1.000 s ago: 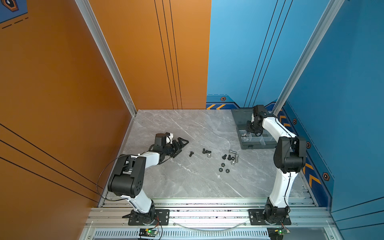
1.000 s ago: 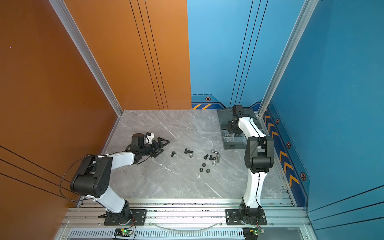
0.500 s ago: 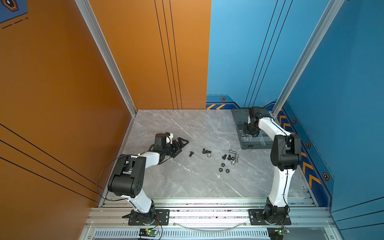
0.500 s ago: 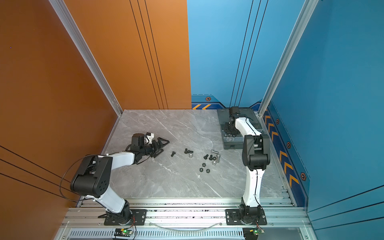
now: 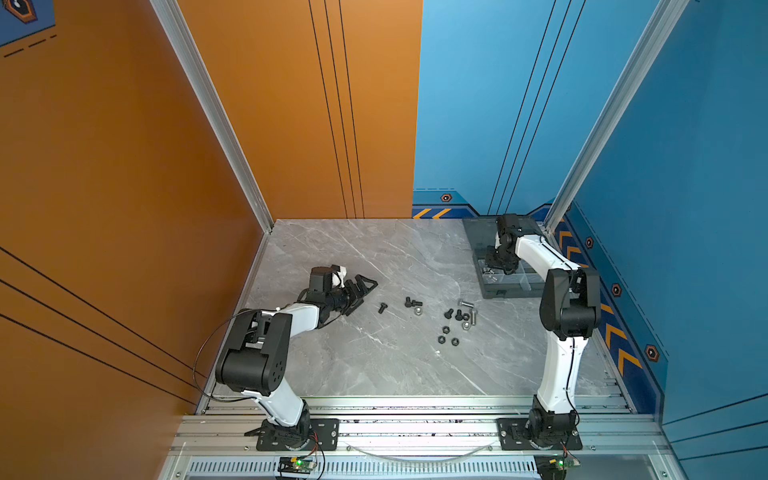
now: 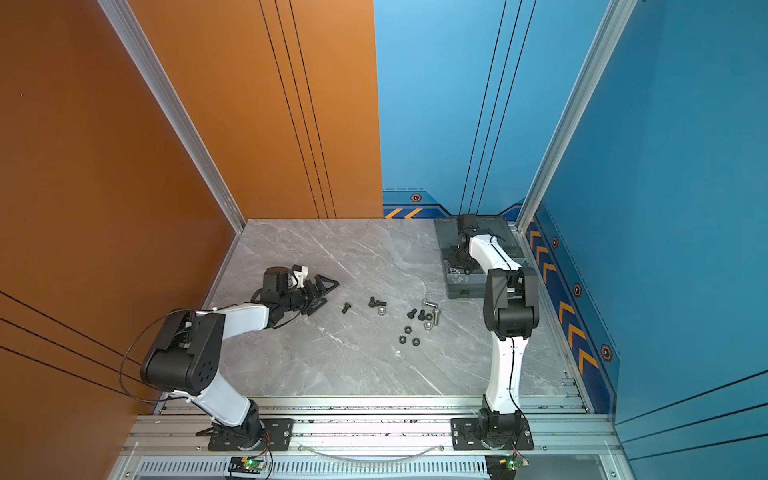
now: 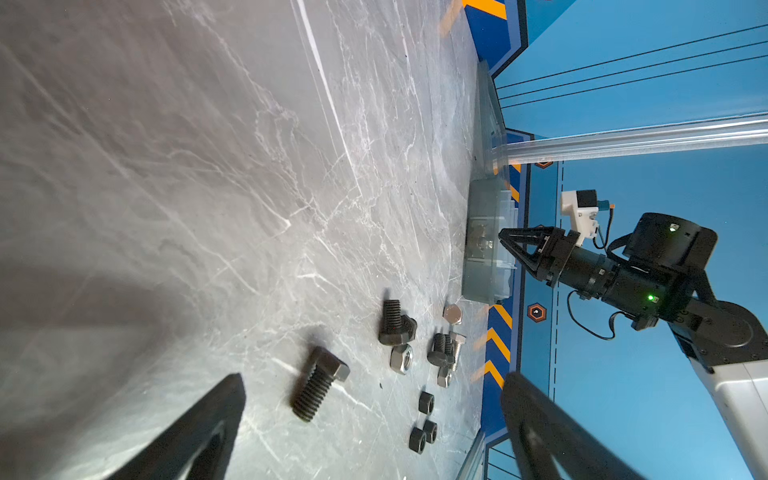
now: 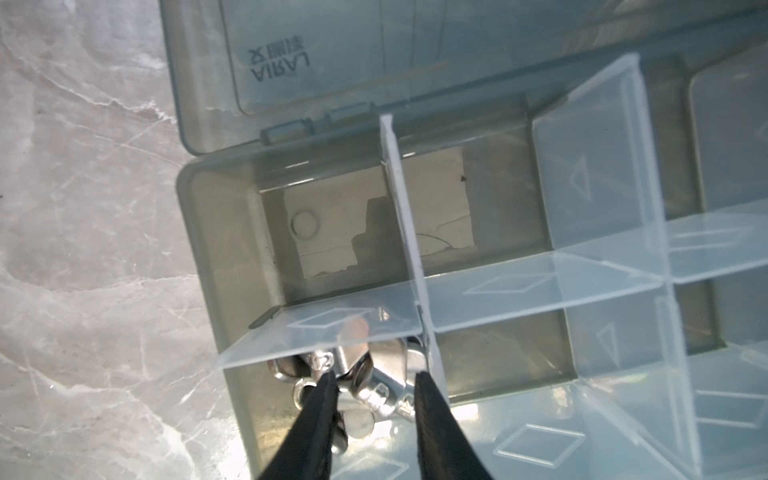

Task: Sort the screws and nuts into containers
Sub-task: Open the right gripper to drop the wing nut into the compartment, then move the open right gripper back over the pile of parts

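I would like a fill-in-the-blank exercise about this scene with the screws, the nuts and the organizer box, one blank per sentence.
1. The lid of the organizer box is ___.
2. The right gripper hangs, jaws apart, over a compartment holding ___ wing nuts.
3. The screw nearest the left gripper is ___ in colour.
Missing words: open; silver; black.
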